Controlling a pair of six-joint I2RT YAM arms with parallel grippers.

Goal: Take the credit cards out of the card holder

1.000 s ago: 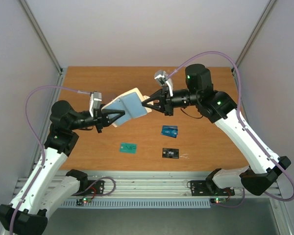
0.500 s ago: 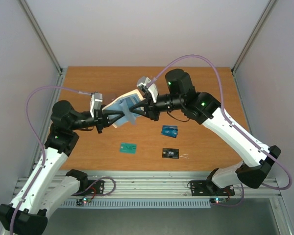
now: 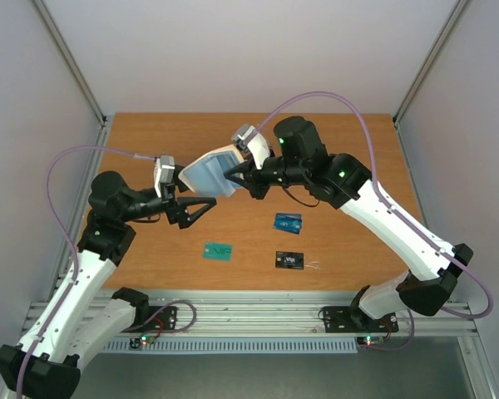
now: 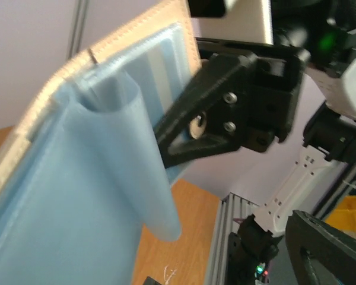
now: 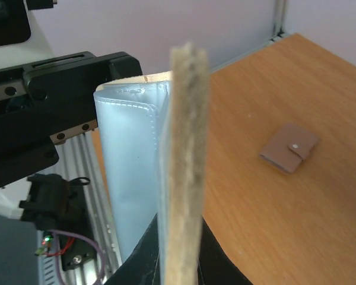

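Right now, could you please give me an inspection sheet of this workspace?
Surface: wooden table, no spills seen.
Job's things: wallet held up off the table; blue card, black card and teal card lie loose on the table.
Clutter: small brown pouch, closed, on the table.
Grippers: left gripper open, holding nothing; right gripper shut on the wallet.
Cables: purple cables arch above both arms.
Surroundings: pale walls, metal frame posts.
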